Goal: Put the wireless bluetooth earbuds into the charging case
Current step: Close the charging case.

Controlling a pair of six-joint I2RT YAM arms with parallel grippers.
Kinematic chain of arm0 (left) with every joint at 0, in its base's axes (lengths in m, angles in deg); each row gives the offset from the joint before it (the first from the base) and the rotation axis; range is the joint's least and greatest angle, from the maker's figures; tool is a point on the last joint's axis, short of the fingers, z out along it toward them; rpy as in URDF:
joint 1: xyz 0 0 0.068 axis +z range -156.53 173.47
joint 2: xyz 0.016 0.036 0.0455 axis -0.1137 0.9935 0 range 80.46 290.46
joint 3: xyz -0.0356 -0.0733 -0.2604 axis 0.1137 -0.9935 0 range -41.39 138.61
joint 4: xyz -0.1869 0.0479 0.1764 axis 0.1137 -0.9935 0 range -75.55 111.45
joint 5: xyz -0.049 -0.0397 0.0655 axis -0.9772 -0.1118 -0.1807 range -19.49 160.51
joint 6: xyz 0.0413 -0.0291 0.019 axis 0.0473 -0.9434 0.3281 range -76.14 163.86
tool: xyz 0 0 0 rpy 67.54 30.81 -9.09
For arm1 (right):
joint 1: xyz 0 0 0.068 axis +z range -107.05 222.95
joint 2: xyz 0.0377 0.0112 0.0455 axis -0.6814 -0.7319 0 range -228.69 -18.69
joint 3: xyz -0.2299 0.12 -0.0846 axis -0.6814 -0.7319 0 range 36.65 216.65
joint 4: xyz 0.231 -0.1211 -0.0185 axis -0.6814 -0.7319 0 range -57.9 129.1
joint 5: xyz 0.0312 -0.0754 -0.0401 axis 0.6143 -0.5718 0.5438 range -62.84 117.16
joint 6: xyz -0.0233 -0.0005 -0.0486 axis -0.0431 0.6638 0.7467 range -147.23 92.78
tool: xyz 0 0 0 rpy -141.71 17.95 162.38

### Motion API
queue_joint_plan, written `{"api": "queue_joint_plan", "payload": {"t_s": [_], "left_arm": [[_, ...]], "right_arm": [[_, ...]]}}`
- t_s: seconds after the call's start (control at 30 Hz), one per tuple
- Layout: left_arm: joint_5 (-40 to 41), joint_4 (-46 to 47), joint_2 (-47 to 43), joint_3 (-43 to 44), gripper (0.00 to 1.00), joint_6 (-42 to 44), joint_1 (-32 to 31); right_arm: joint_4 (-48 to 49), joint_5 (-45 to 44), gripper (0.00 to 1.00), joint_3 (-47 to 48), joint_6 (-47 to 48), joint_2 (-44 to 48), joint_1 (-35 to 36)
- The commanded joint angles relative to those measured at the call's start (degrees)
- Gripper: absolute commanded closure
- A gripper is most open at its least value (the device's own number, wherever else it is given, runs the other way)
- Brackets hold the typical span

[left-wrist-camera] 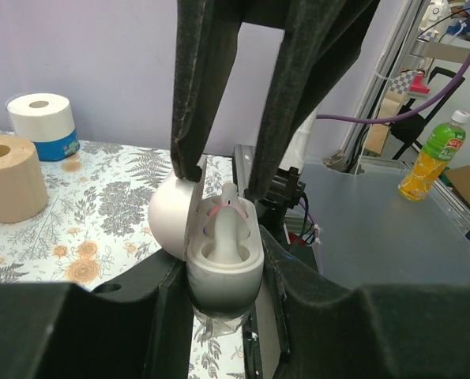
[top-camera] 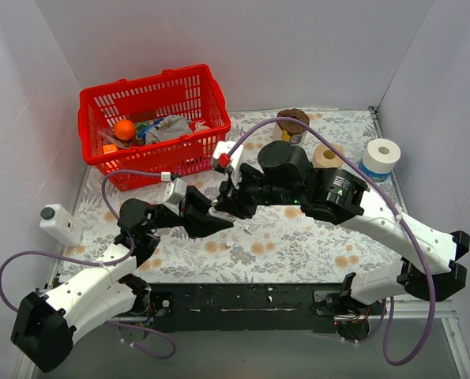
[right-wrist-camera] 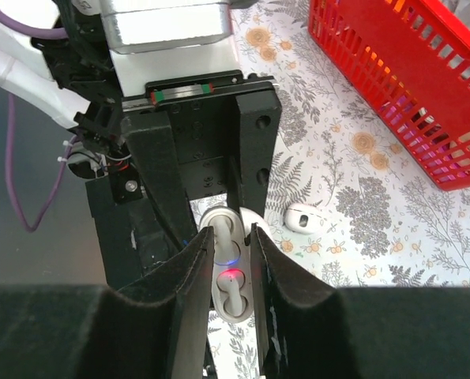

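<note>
Held mid-table above the flowered tablecloth (top-camera: 298,245): the charging case (left-wrist-camera: 219,278), lid (left-wrist-camera: 170,215) swung open to one side. Clamped around its lower body by the black fingers of the left gripper (left-wrist-camera: 223,264). Between the empty wells of the case: a pinkish-red glow, with a blue glow next to that in the right wrist view.

Over the case from above: the right gripper (right-wrist-camera: 228,241), jaws narrow, one tip against the lid's edge, the other at the case's rim. Cannot tell whether pinching anything.

Loose on the cloth, near the case in the right wrist view: an earbud (right-wrist-camera: 301,215).

Farther back on the left: a red basket (top-camera: 179,154) holding an orange ball (top-camera: 124,129) and some crumpled items too small to name. At the back on the right, near each other: a brown paper roll (top-camera: 327,155) and a white toilet roll (top-camera: 381,158). Off the table, past the case in the left wrist view: a bottle of orange drink (left-wrist-camera: 428,154).
</note>
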Motion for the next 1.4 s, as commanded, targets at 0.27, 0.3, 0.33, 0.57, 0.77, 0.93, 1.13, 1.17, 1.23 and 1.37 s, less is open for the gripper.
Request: {"api": "queue_joint_plan", "payload": {"t_s": [0.27,0.3,0.33,0.57,0.77,0.93,1.13,1.17,1.23,1.37], "left_arm": [[1.0,-0.2,-2.4,1.5,1.0,2.8,-0.8],[0.9,-0.3,-2.4,1.7,1.0,2.9,-0.8],[1.0,-0.4,-2.3,1.8,1.0,2.9,-0.8],[2.1,0.5,-2.1,1.7,1.0,3.1,-1.0],[3.4,0.3,-1.8,1.9,1.0,3.6,-1.1],[4.5,-0.8,-1.3,2.5,1.0,3.7,-1.1],[5.1,-1.3,-0.5,2.9,1.0,3.1,-1.1],[5.2,-1.3,-0.4,3.1,1.0,3.1,-1.1],[5.3,-1.6,-0.5,3.3,1.0,3.1,-1.1],[10.6,-6.5,-1.0,3.7,1.0,4.5,-1.2]], "right_arm": [[4.3,-12.6,0.76,-4.7,-6.0,4.9,-4.6],[4.3,-12.2,0.77,-5.3,-6.0,4.5,-4.6],[4.2,-11.8,0.78,-5.5,-5.9,4.3,-4.6],[0.9,-4.0,0.78,-4.2,-5.5,2.0,-4.6],[0.7,-0.6,0.78,-4.2,-5.2,2.1,-4.6],[1.2,0.5,0.78,-4.9,-5.3,3.0,-4.3],[1.3,0.1,0.78,-6.0,-5.5,3.7,-4.0],[1.4,-0.1,0.78,-6.1,-5.4,3.8,-4.0],[1.3,-1.0,0.77,-5.8,-5.6,4.1,-4.0],[4.9,-15.3,0.67,-8.5,-8.5,7.6,-4.3]]}}
